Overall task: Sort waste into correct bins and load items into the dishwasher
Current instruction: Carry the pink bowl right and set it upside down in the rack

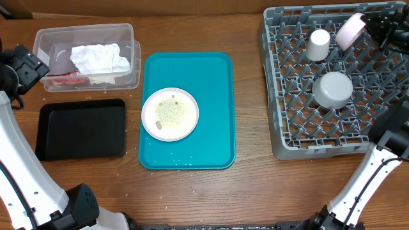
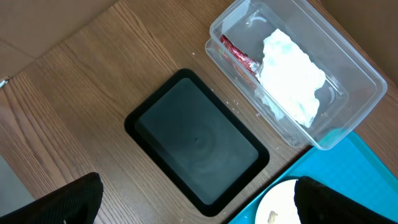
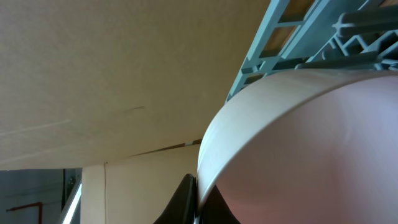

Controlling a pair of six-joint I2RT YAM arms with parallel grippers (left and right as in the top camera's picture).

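Observation:
A crumpled white napkin (image 1: pixel 99 59) and a red sauce packet (image 1: pixel 64 80) lie in the clear tub (image 1: pixel 83 30). The black tray (image 1: pixel 80 131) sits in front of it. A white plate with rice grains (image 1: pixel 169 114) lies on the teal tray (image 1: pixel 211 128). In the grey dish rack (image 1: pixel 281 152) stand a white cup (image 1: pixel 317 45) and an upturned grey bowl (image 1: pixel 332 89). My right gripper (image 1: pixel 370 25) is shut on the rim of a pink bowl (image 1: pixel 350 30), held on edge over the rack's far right corner; the pinch shows in the right wrist view (image 3: pixel 199 199). My left gripper (image 2: pixel 199 205) is open and empty, high over the black tray (image 2: pixel 196 146).
The left wrist view also shows the tub (image 2: pixel 364 81) with the napkin (image 2: pixel 289 74) and packet (image 2: pixel 239 55), and a corner of the teal tray (image 2: pixel 348 162). Loose grains lie on the table between the tub and the black tray. A cardboard wall stands behind the rack (image 3: pixel 311 31).

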